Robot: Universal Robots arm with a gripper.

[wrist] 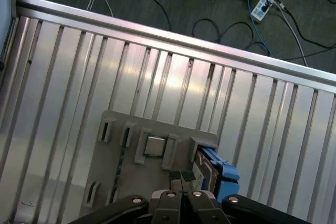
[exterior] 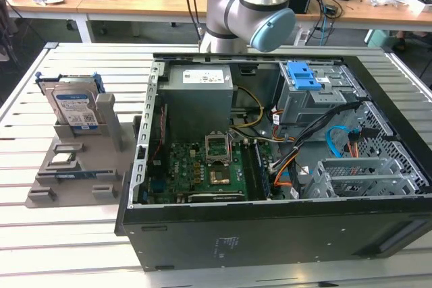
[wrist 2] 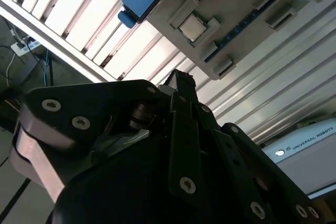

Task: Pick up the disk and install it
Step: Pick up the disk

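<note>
1. First wrist view: the tool (wrist: pixel 182 176) is over a grey holder (wrist: pixel 118 129), its two tips pressed narrow together with nothing between them.
2. The disk (wrist: pixel 206 167) is slotted in that holder, with a bright blue rail round its edge. It is near the tool's tips and apart from them.
3. A small square chip (wrist: pixel 154 145) lies flat on the holder, beside the disk.
4. Exterior view: the holder sits on a table (exterior: pixel 40 234) of pale metal slats, at the exterior view's left. An open black computer case (exterior: pixel 270 247) lies on the same table, touching or just beside the holder, at the exterior view's right. The disk is outside the case.
5. The arm (exterior: pixel 250 11) rises behind the case. Wooden desks with cables and boxes stand at the back. The first wrist view shows a dark floor with loose cables and a power strip (wrist: pixel 265 1).
6. The disk stands on edge, leaning back slightly, its white-and-blue label facing the exterior camera. Its lower part is hidden in the slot, so I cannot tell which way its long axis runs.
</note>
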